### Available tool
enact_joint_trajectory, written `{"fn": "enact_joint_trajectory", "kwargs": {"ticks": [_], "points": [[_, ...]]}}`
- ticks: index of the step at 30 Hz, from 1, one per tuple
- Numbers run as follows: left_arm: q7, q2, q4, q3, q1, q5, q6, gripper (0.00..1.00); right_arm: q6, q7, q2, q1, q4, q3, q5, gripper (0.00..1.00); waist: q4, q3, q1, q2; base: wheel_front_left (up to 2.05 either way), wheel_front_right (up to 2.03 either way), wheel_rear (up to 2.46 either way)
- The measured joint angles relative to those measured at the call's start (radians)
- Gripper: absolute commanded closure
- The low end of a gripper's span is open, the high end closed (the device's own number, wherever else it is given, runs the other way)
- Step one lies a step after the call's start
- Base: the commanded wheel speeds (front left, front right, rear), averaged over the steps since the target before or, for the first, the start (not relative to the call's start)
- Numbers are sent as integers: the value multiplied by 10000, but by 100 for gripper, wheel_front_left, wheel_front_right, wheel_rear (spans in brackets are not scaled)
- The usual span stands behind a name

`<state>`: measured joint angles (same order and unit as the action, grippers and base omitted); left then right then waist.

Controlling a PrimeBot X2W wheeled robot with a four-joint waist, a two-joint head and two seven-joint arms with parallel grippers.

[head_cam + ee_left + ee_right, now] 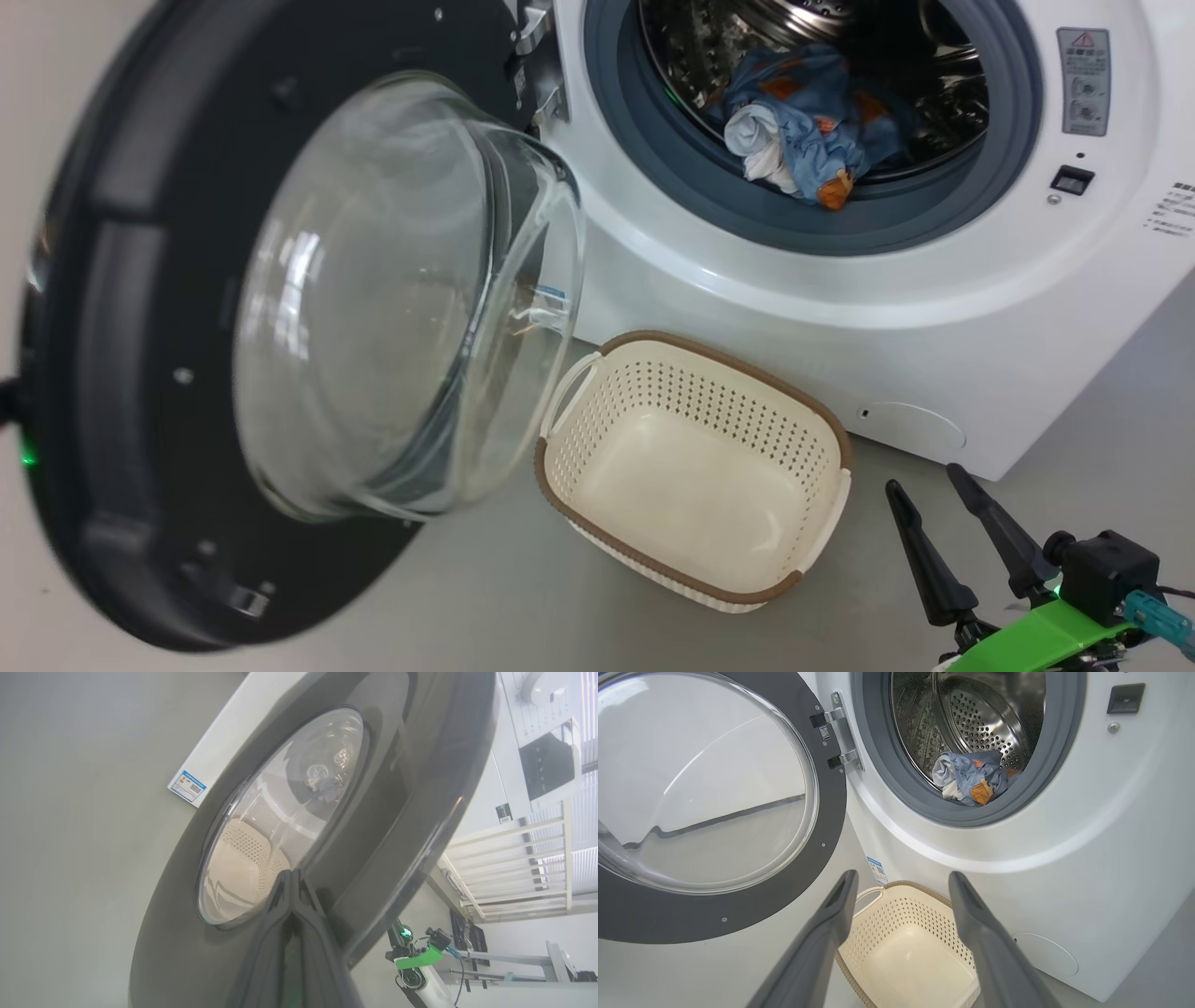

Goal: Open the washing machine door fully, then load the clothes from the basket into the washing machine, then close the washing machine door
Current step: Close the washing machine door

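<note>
While the white front-loading washing machine (840, 308) stands open, round black-rimmed glass-bowl door (121, 280) swung left, cream perforated plastic basket (709, 392) before it, light-blue printed clothes (803, 121) in steel drum (980, 723), left gripper (290, 877) closed against door's outside, right gripper (922, 477) splayed near basket.

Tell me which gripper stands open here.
The right gripper: its fingers are spread wide near the basket. The left gripper is shut, fingertips together at the washing machine door.
</note>
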<state>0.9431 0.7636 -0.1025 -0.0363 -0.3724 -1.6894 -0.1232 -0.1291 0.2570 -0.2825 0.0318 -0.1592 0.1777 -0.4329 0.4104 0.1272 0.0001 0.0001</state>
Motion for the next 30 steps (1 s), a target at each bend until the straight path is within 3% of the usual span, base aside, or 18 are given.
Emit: {"fn": "enact_joint_trajectory", "kwargs": {"ticks": [10,16,22,30], "points": [[1078,-1064,2171,405,270,-40,0,100,0,0,219,-169,23,-284,0,0,-420,-215,0,0,0,0,0],[1371,-2052,2964,986,174,96,0,100,0,0,318,-334,42,-391,0,0,-860,-275,-1,0,0,0,0],[1402,-3080,3106,1517,-436,366,0,100,0,-2,405,-333,105,-593,4,0,-1460,-304,-1,0,0,0,0],[1227,-3870,2740,1793,-1216,771,-2,100,0,0,602,-334,150,-752,6,0,-2485,-291,-1,0,0,0,0]]}}
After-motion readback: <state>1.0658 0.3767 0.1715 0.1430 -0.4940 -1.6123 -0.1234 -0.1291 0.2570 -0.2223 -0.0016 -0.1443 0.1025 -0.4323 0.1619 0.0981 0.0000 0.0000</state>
